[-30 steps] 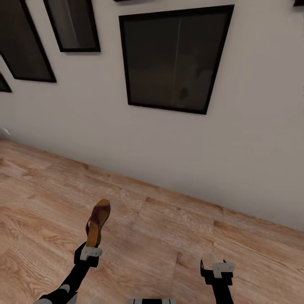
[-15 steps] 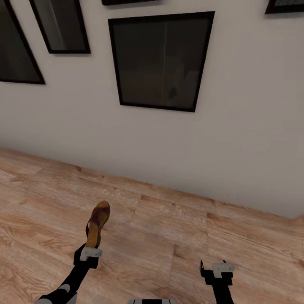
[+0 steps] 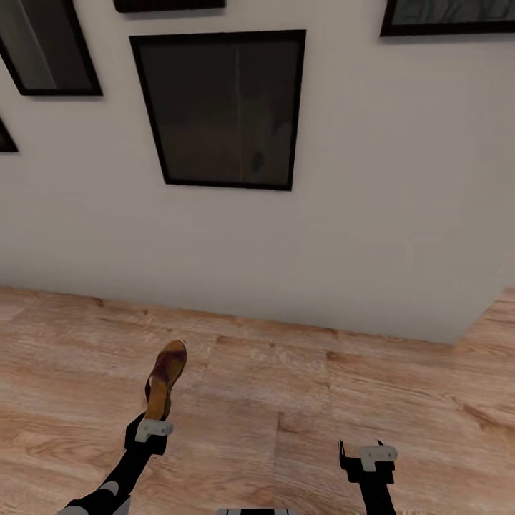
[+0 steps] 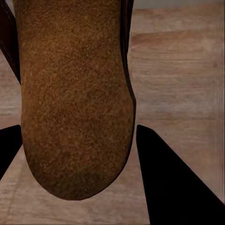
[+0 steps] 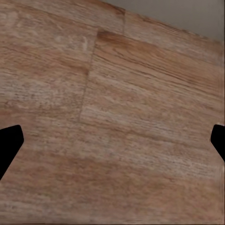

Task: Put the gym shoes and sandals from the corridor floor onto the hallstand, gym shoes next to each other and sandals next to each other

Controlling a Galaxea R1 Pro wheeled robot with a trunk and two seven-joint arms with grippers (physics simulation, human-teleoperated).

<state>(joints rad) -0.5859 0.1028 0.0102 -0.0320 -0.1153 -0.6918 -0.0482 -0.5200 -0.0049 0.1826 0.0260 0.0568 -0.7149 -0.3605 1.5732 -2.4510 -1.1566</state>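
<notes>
One brown sandal [image 3: 166, 378] with a tan footbed is held above the corridor floor [image 3: 300, 386], and my left gripper [image 3: 153, 423] is shut on its heel end. Up close, the left wrist view has the sandal's [image 4: 75, 93] suede-like sole between the two dark fingers [image 4: 164, 178]. At the lower right my right gripper [image 3: 365, 452] is open with nothing in it, and in the right wrist view the right gripper [image 5: 115, 136] has only wood planks [image 5: 122, 108] between its fingertips. The gym shoes and the hallstand are out of view.
A pale wall [image 3: 357, 236] stands close ahead with several dark framed pictures [image 3: 222, 107]. The wall ends in a corner [image 3: 458, 336] at the right, where the floor runs on past it.
The whole picture has shifted left as the camera turned right, bringing the wall's corner into view. Both arms and the held sandal keep their places relative to me.
</notes>
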